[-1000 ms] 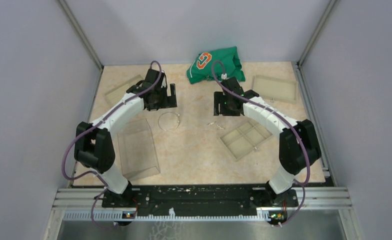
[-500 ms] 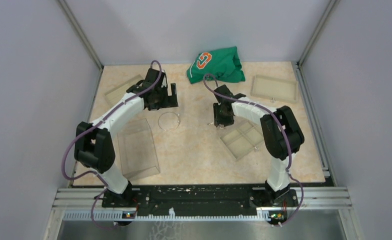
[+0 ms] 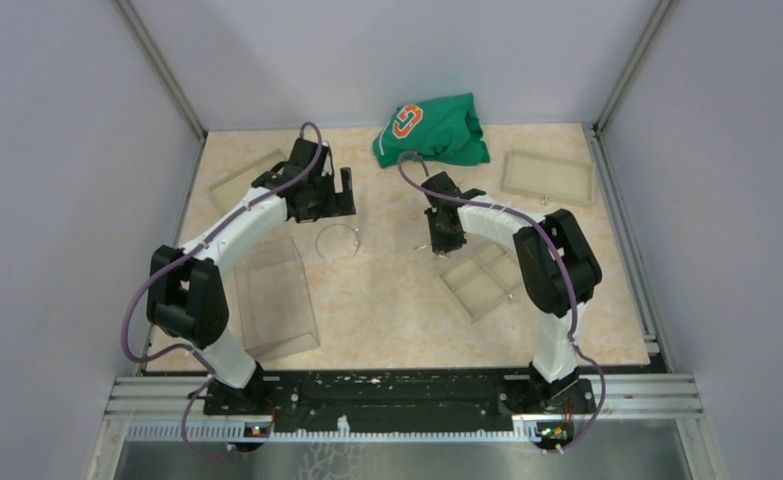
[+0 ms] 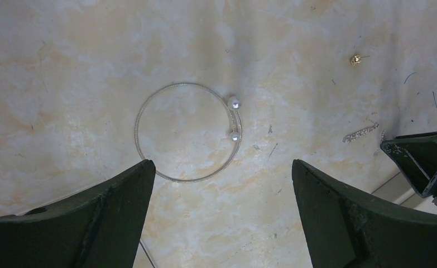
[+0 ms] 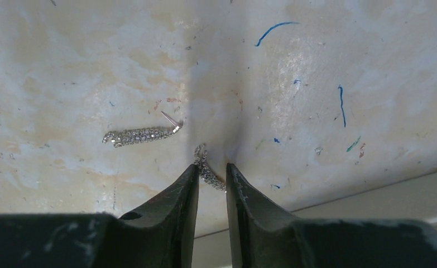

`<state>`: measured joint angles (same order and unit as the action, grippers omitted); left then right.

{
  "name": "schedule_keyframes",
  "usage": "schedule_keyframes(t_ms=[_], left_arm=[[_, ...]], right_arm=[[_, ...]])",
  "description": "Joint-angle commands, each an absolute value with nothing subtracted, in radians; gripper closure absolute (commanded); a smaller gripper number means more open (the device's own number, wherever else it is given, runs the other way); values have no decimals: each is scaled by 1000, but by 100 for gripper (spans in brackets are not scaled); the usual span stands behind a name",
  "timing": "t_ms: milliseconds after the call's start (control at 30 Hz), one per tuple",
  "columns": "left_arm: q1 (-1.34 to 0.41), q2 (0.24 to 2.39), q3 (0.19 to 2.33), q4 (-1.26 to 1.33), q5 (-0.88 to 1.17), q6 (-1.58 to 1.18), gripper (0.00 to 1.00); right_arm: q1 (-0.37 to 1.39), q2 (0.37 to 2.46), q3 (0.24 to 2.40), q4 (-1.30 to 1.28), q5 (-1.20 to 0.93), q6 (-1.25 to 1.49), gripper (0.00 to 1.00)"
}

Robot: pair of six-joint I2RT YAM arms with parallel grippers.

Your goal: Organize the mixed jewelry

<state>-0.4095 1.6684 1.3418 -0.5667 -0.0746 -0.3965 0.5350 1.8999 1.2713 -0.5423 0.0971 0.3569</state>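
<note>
— Where is the jewelry?
— The pearl-tipped wire bangle lies flat on the table, below my left gripper, which hangs wide open and holds nothing.
— And your right?
— My right gripper is down at a rhinestone strand, with its fingers a narrow gap apart on either side. I cannot tell whether they touch it. A second strand earring lies at its 10 o'clock and the compartmented tray at 4 o'clock.

Soft, even light from overhead lies bright on the pale table, with a mild sheen. A blurred grey shadow stretches far from the right gripper. Tabletop specks look crisp, while the near foreground goes soft-edged, almost black.
</note>
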Motion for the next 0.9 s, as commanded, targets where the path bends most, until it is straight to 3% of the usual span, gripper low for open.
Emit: schedule_keyframes(t_ms=[0,300,467,700,867], left_arm=[[-410,1635,1332,-554,-64,-404,2],[-410,1627,1321,-555,-63,-411,2],[-410,1626,1318,-556,-61,-409,2],[-389,1630,1333,-562,-70,-403,2],[-257,1703,1419,-560,-29,-384,2]], right_arm=[[565,1932,1288,-527,119,334,77],[610,1953,1284,-535,146,330,80],[610,1958,1291,-537,139,343,100],[611,1916,1319,-557,153,358,100],[611,1879,1342,-565,154,375,100]])
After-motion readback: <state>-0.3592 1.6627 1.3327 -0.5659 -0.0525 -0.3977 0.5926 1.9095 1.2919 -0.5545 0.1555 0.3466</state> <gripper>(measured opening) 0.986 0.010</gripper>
